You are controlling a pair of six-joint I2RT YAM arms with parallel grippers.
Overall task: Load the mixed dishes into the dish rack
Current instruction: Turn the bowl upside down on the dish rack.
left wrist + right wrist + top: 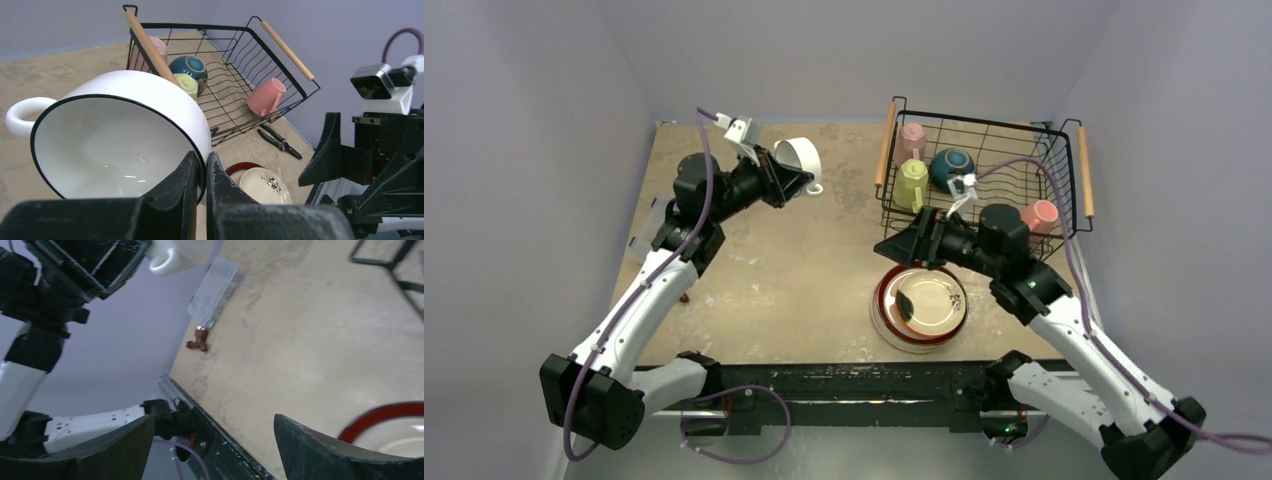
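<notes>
My left gripper (796, 182) is shut on the rim of the white mug (799, 158) and holds it in the air left of the dish rack (982, 168); in the left wrist view the mug (120, 130) fills much of the left half of the frame, pinched between my fingers (185, 190). The rack holds a pale pink mug (912, 135), a yellow-green mug (911, 183), a teal bowl (950, 166) and a salmon mug (1039, 215). My right gripper (892, 248) is open and empty above the stacked plates (921, 305), topped by a cream plate.
Black pliers (280, 141) lie on the table beside the rack's near corner. A clear plastic box (214, 287) and a small red object (198, 340) sit at the table's left edge. The table's black front rail (844, 380) runs along the near side.
</notes>
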